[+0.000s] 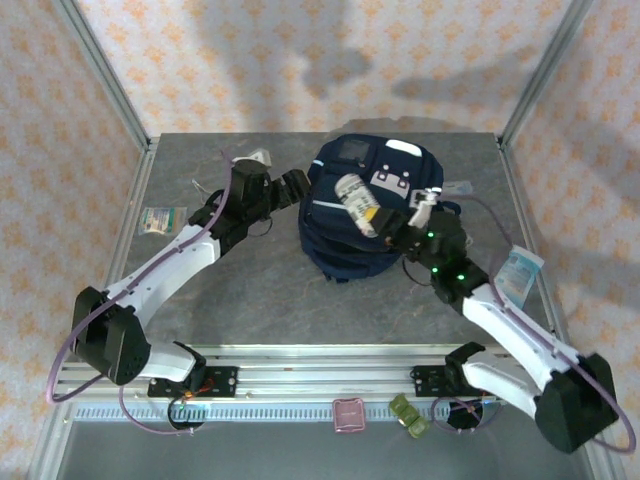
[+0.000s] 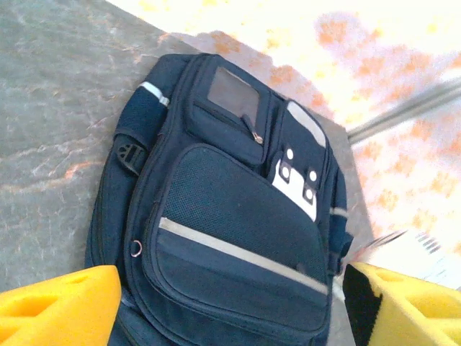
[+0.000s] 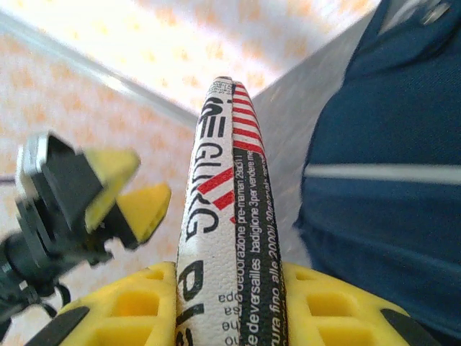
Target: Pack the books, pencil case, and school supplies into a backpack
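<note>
The right claw (image 1: 385,228) is closed on the lower end of the white printed packet (image 1: 355,198), one of the school supplies. It holds the packet above the middle of the backpack (image 1: 340,245), which lies at the centre of the bench (image 1: 300,310) with its front pocket upward. The packet stands out of the jaws, long and narrow, pointing toward 11 o'clock. The left claw (image 1: 297,186) is wide and holds nothing. It hangs just beside the backpack's edge at 9 o'clock, with its yellow fingers (image 2: 57,306) spread toward the bag.

To do this step well, I think the packet must go in by its narrow end, along the line of a zip, not flat across. I cannot tell from these views if any compartment is open. So the left claw should probably first hold a mouth open, taking the fabric edge and not a strap. The right claw should let go only when the packet is well inside; otherwise it may roll off the rounded front.

The right arm reaches in from 5 o'clock, its wrist turned toward 10 o'clock. The left arm stretches from 7 o'clock, its wrist pointing toward 3 o'clock.
</note>
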You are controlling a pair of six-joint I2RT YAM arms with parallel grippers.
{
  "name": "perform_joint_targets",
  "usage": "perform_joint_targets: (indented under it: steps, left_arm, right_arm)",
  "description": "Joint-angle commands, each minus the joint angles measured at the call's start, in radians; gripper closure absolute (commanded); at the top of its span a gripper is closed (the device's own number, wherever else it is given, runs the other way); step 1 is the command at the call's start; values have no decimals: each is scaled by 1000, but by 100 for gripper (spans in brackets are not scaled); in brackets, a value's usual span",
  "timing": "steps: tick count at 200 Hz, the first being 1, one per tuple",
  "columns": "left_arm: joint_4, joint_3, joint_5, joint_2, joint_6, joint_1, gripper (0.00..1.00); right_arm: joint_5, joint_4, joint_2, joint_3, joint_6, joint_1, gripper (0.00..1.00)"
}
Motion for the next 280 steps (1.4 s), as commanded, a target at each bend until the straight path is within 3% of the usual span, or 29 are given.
perform_joint_targets:
  steps: [1,39,72,113,142,197,213,226,237,280]
  left_arm:
    - [-4,60,49,77,298,-59,21]
    - [-159,218,-105,246,632,-205,22]
    - [-212,281,-164,346,846,-287,21]
    - [-250,348,-234,461,974,-310,18]
    - [-157,334,-337,500,1041,-322,17]
    - [-45,337,-392,600,1159,-322,20]
    - [-37,357,-423,631,1165,-323,28]
    - [-19,359,-423,642,1173,-322,45]
    - [13,352,-426,644,1173,-321,66]
    - [-13,406,-420,660,1161,-320,100]
  right_arm:
    - [70,-146,-104,-1,-5,-78,82]
    - [91,-243,-191,-2,-6,-184,82]
    - [65,-240,-194,-9,-1,-219,82]
    - [44,-224,-194,-12,2,-230,82]
    - [28,-204,-199,-28,13,-231,81]
    - [10,-180,-208,-61,40,-231,81]
    - [10,-179,-211,-61,40,-231,81]
    - [11,-180,-211,-62,41,-231,81]
    - [11,-177,-211,-64,42,-232,81]
    - [18,-183,-221,-69,44,-231,81]
